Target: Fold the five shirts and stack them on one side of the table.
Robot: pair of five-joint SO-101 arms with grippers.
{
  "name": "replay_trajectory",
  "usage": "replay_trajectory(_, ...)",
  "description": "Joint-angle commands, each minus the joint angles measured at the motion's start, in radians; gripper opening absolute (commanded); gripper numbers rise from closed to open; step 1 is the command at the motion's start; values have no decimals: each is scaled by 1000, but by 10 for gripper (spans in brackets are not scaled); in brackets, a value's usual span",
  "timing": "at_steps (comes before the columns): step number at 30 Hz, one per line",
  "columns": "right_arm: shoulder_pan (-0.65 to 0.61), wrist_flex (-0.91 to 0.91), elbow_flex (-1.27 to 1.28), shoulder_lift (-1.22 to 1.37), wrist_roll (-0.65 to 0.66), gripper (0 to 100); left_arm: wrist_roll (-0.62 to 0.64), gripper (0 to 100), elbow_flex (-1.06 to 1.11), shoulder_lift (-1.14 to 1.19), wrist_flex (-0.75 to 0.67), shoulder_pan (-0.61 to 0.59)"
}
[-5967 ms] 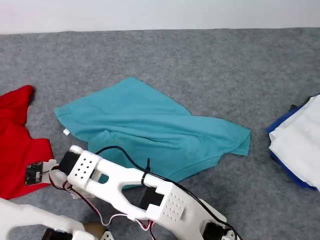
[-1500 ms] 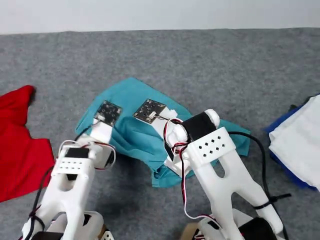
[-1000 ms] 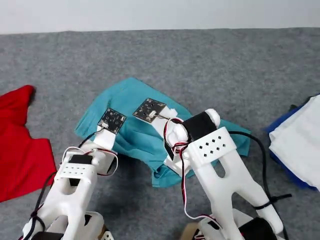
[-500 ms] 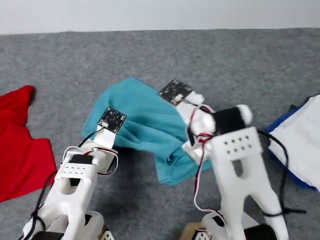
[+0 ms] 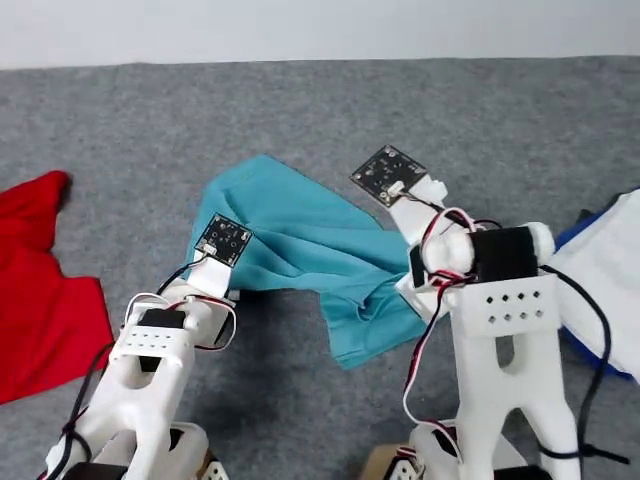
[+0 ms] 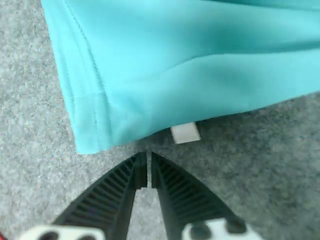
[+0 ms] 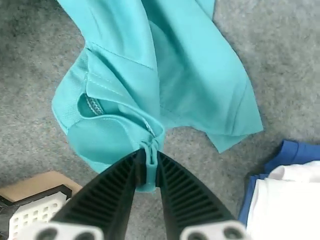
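A teal shirt (image 5: 300, 235) lies crumpled on the grey table (image 5: 420, 110), stretched between the two arms. In the right wrist view my right gripper (image 7: 148, 151) is shut on a bunched fold of the teal shirt (image 7: 185, 75), which hangs from it a little above the table. In the left wrist view my left gripper (image 6: 148, 157) is shut just short of the teal shirt's (image 6: 175, 65) hem, beside its white tag (image 6: 185, 133), with nothing between its fingers. A red shirt (image 5: 35, 290) lies unfolded at the left edge.
A stack of folded white shirts (image 5: 610, 275) on a blue one (image 5: 568, 235) sits at the right edge, close to the right arm (image 5: 500, 300). The left arm (image 5: 150, 345) stands between the red and teal shirts. Bare grey table runs along the back.
The right arm has swung right and lifted, dragging the teal shirt's bunched part with it. The shirt's left edge slid right. The left arm has stayed put over the last second.
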Motion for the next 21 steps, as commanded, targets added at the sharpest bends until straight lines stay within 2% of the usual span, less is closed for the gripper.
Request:
replay_trajectory(1, 45, 36, -57, -36, 14, 10, 3, 28, -5, -23, -18, -5)
replay_trajectory(7, 79, 36, -57, -36, 41, 10, 3, 28, -5, -23, -18, -5)
replay_trajectory(21, 73, 22, -52, -30, 41, 10, 3, 28, -5, -23, -18, -5)
